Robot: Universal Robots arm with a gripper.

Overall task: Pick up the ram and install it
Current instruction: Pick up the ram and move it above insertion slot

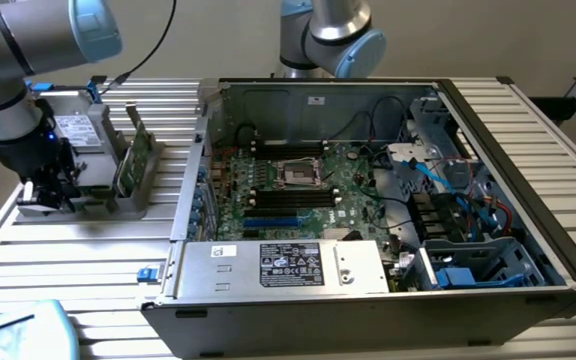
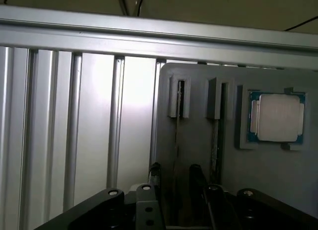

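At nine o'clock of the exterior view, the grey and light-blue robot arm [image 1: 18,82] reaches down over the slatted aluminium table [image 1: 68,247]. Its black gripper [image 1: 53,196] hangs at the nine o'clock end of a grey plastic holder [image 1: 118,204]. A grey box-shaped drive [image 1: 80,131] with a white label lies at the holder's twelve o'clock end.

The ram [image 1: 142,150], a long, narrow, thin green circuit-board stick, stands slotted into the holder's six o'clock side. A larger green card [image 1: 124,171] stands just beside it at two o'clock. The gripper is near the ram, at its nine o'clock, and this view does not show whether they touch.

At three o'clock of the holder sits the open black computer case [image 1: 528,172]. Its green motherboard [image 1: 298,187] faces up, and a silver power supply [image 1: 278,266] sits at the case's six o'clock edge. The ram is outside the case.

In the wrist view, the gripper [image 2: 174,171] has its two black fingers [image 2: 195,176] apart, with open space between them. Beyond them the holder [image 2: 278,180] has two narrow slots [image 2: 180,98], and a thin edge runs from each toward the fingers. I cannot tell whether the fingers touch either edge. A square silver processor chip [image 2: 277,117] rests in a recess of the holder beside the slots.
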